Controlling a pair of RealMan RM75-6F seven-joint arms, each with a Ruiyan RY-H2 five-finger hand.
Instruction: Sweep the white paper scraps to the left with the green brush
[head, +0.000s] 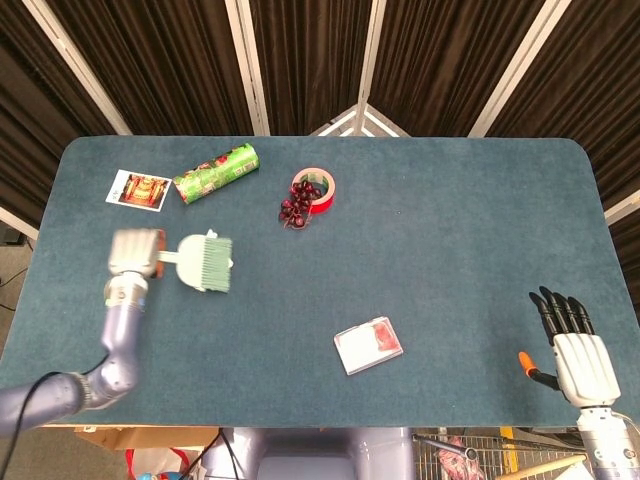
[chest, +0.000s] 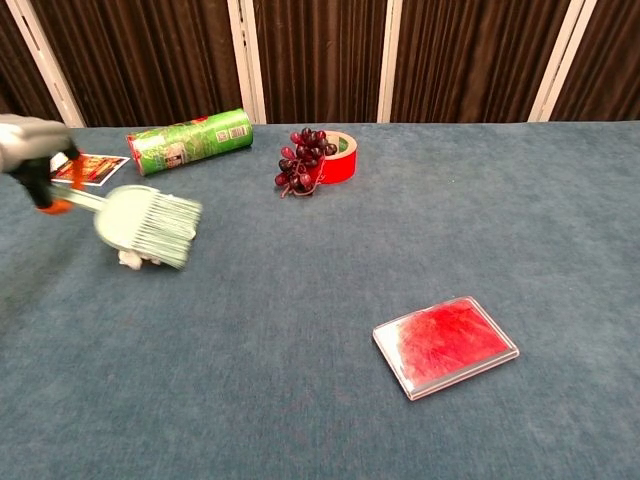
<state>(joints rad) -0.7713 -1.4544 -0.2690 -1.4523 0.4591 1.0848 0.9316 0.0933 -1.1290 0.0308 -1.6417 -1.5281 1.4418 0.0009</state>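
Green brush (head: 200, 263) is held by its handle in left hand (head: 133, 254), motion-blurred, left on tabletop (head: 430, 230); right hand (head: 577, 355) idles, fingers apart. Chest view: bristles cover paper scraps (chest: 133, 260); low, even leftward strokes are advised.

Light is even and soft with faint shadows; only the left hand (head: 135, 252) and green brush (chest: 148, 225) look motion-blurred.

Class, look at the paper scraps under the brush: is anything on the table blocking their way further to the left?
Nothing visible does. The paper scraps peek out under the green brush held by the left hand; the photo card lies further back.
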